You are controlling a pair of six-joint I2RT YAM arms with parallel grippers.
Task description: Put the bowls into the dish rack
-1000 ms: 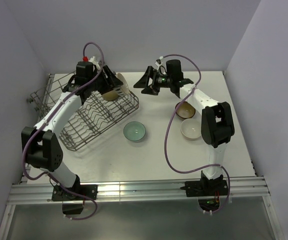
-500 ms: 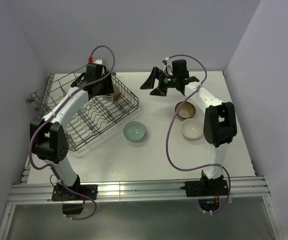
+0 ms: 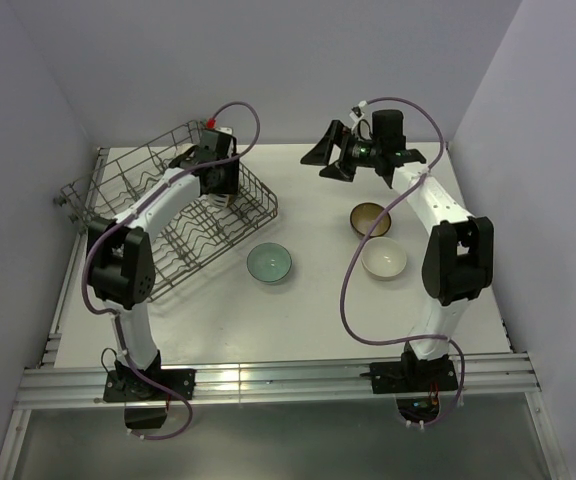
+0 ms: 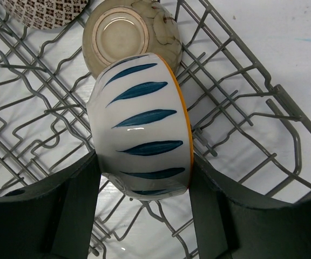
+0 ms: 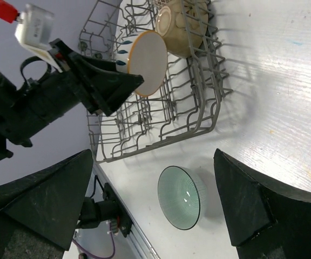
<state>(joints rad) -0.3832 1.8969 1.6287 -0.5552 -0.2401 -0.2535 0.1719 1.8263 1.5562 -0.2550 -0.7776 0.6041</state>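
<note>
striped bowl [image 4: 144,129] on edge over rack [image 4: 278,89]
my left gripper [image 4: 142,172] clamps it, rim sideways; beige bowl [image 4: 126,35] behind; right gripper [image 5: 153,186] gapes empty

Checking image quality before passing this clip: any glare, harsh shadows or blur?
Top external: even light, sharp throughout, one glare strip on the metal rail at the near edge. Left wrist: the white ceramic bowl with blue leaf strokes is crisp, with a small highlight on its glaze. Right wrist: the grey wire dish rack casts clear shadows on the bright white table.
</note>
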